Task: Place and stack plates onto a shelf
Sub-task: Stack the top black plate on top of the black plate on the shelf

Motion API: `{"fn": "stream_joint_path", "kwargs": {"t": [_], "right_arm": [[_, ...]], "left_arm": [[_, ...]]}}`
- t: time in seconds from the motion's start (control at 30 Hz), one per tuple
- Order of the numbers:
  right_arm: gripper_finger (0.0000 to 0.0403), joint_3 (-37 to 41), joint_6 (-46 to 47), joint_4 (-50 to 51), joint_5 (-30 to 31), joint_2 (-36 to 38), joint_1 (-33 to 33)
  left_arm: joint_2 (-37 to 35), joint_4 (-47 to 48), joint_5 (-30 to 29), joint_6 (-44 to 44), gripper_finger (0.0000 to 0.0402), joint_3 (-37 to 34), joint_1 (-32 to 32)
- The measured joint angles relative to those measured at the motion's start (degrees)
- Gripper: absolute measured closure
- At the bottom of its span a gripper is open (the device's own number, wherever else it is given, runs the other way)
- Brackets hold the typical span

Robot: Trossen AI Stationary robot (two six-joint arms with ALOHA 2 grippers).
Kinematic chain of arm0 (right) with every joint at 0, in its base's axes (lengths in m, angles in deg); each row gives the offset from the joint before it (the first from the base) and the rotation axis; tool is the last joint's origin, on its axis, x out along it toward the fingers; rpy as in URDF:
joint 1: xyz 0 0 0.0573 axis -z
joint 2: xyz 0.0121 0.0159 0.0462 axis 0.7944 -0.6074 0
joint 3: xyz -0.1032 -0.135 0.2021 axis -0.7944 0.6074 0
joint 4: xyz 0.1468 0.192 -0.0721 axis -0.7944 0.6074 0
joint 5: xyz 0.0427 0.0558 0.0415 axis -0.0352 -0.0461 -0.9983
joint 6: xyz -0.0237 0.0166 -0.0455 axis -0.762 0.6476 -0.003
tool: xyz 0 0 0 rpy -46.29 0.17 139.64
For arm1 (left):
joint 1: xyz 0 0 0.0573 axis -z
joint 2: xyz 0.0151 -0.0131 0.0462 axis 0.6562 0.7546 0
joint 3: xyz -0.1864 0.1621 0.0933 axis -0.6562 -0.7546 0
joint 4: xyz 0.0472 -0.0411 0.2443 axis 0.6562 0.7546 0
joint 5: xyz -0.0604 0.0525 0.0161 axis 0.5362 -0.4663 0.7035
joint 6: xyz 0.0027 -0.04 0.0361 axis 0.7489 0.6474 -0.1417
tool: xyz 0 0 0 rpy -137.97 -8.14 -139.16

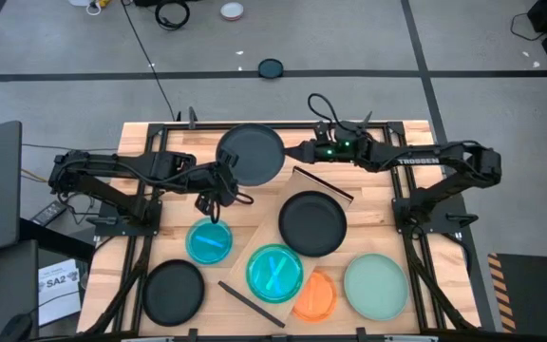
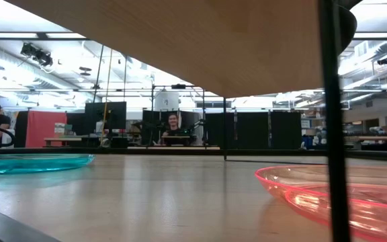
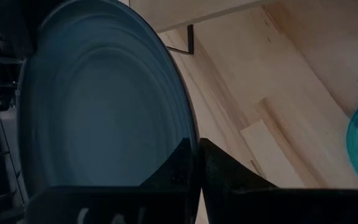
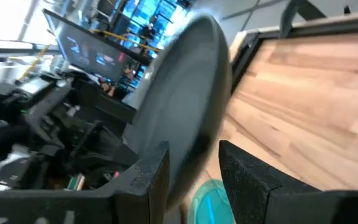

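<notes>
At bench's far edge, both grippers are at opposite rims of one black plate: left gripper clamped tight, right gripper still part open (apparently handover). Shelf ahead already carries another black plate.

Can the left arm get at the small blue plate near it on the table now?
Probably not yet. The left gripper is shut on the rim of the black plate, which the right gripper does not hold yet. The blue plate itself lies uncovered nearby.
</notes>
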Motion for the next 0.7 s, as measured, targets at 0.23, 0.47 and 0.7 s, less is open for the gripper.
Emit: {"fn": "stream_joint_path", "kwargs": {"t": [0.23, 0.47, 0.7], "right_arm": [[0.0263, 0.0, 3.0, -2.3, -3.8, -2.8, 0.0], [0.0297, 0.0, 2.8, -2.3, -3.7, -2.7, 0.0], [0.0319, 0.0, 2.8, -2.1, -3.5, -2.7, 0.0]], "left_arm": [[0.0, 0.3, 0.3, -0.2, 0.0382, -0.1, 0.0], [0.0, 0.2, -0.1, -0.4, 0.0381, -0.1, 0.0], [0.0, 0.0, -0.1, -4.1, 0.0381, -0.1, 0.1]]}}
